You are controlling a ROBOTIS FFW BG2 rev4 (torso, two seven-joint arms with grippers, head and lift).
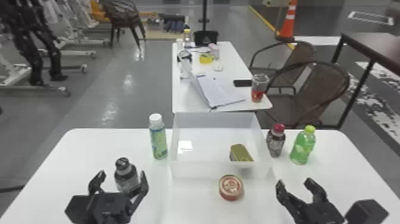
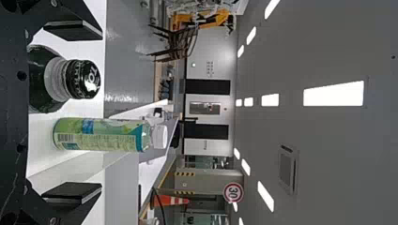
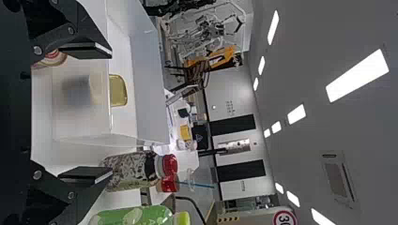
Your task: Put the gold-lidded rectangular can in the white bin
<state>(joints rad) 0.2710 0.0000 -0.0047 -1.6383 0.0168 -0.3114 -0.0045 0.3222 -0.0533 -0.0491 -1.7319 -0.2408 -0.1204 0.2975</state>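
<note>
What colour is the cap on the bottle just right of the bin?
The cap is red, and it shows best in the right wrist view.

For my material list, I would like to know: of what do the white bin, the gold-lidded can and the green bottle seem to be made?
White bin: smooth, frosted plastic, probably; the can shows blurred through its wall.
Gold-lidded can: likely metal, from the lid's golden, satin sheen.
Green bottle: probably clear, glossy plastic, by its see-through shoulder; glass is possible.
</note>
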